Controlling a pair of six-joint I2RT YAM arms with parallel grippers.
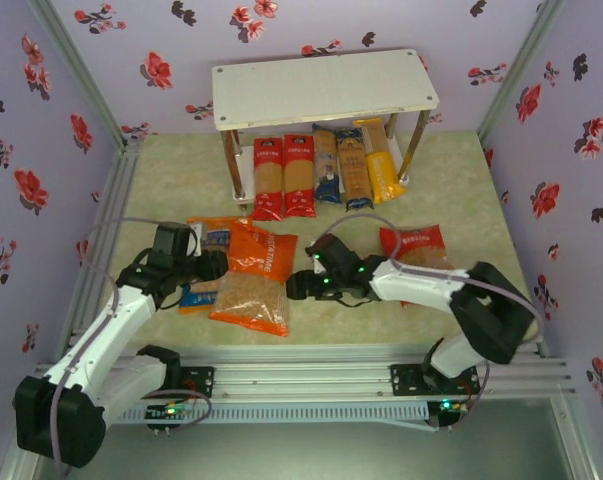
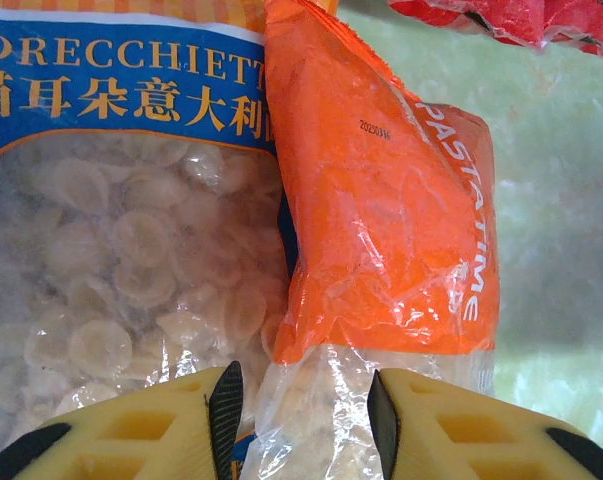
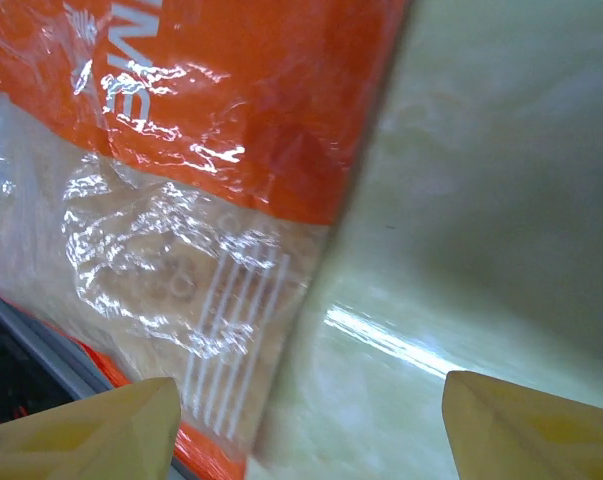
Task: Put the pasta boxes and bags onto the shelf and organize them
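The wide orange plastic pasta bag lay flat on the pale desk, long axis toward the white two-tier shelf. The left gripper straddled its edge, jaws apart; the right gripper gaped just beside its other edge. Both were near.

My left gripper has its yellow fingers spread around the orange bag's clear end. I see the blue bag tucked under that orange bag's left edge.
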